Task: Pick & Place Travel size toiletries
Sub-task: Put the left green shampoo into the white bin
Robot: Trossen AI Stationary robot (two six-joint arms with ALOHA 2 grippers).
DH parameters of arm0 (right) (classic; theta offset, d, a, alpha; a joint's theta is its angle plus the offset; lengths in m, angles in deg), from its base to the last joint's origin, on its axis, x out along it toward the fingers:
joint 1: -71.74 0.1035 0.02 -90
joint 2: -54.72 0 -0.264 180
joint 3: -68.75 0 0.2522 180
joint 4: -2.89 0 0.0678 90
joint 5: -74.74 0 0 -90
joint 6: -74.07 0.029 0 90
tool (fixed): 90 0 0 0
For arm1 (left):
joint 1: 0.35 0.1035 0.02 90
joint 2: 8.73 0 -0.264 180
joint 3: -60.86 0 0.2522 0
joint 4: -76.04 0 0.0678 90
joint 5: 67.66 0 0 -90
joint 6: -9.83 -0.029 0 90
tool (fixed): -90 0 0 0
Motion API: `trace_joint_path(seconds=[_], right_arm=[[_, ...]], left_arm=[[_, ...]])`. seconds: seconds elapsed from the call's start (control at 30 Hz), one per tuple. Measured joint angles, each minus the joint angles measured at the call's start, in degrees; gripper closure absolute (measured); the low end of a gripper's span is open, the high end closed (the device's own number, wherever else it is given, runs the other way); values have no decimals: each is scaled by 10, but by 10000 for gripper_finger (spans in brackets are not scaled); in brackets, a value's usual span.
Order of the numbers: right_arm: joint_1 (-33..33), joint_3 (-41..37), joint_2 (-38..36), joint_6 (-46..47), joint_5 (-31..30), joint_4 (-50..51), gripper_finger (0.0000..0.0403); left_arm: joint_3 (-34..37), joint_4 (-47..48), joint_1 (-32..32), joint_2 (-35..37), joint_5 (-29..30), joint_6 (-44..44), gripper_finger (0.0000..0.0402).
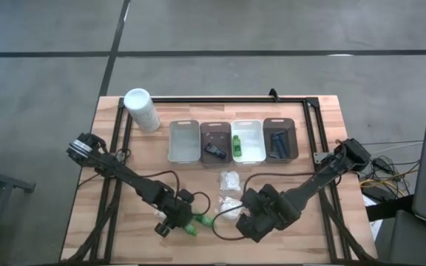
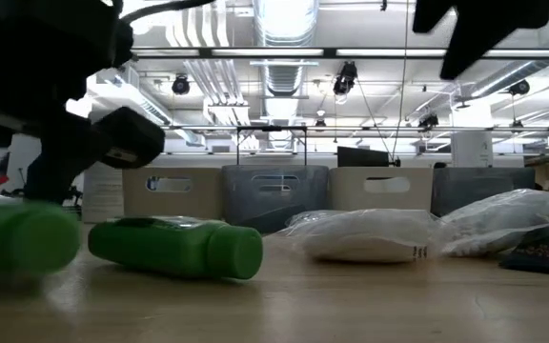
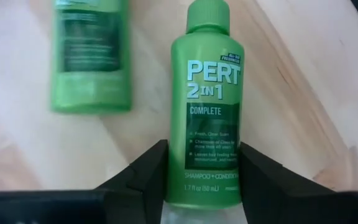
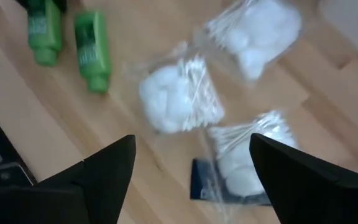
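Note:
Two little green bottles lie on the table near its front edge. My left gripper is shut on one green bottle, labelled PERT 2 in 1. The other green bottle lies on its side next to it, also in the low view. Three clear packets of white puffs lie on the wood to the right of the bottles. My right gripper is open and empty above the packets. A small flat dark blue piece lies partly under the nearest packet. My left gripper pinches the bottle's body near its base end between its two fingers, one on each side. The bottle lies along the fingers, and its cap points away from the gripper. It lies level, label up. I cannot tell whether it is clear of the table.
Four rectangular trays stand in a row at the back; some hold small items. A tall white cylindrical container stands at the back left. Black frame rails run along the table's far and side edges.

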Motion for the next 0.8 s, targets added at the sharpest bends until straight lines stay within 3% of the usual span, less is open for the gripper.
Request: trace_joint_path(seconds=[0.23,0.5,0.7,0.8], right_arm=[[-13,0,-68,0,-53,16,104],[-44,0,-108,-65,-104,-53,79],[-79,0,-120,-86,-143,-122,57],[-92,0,-122,-85,-164,-158,48]], left_arm=[[-4,47,1,99,85,71,244],[-5,-16,31,226,245,151,244],[-5,-61,49,258,361,168,246],[-12,-68,54,259,385,161,246]])
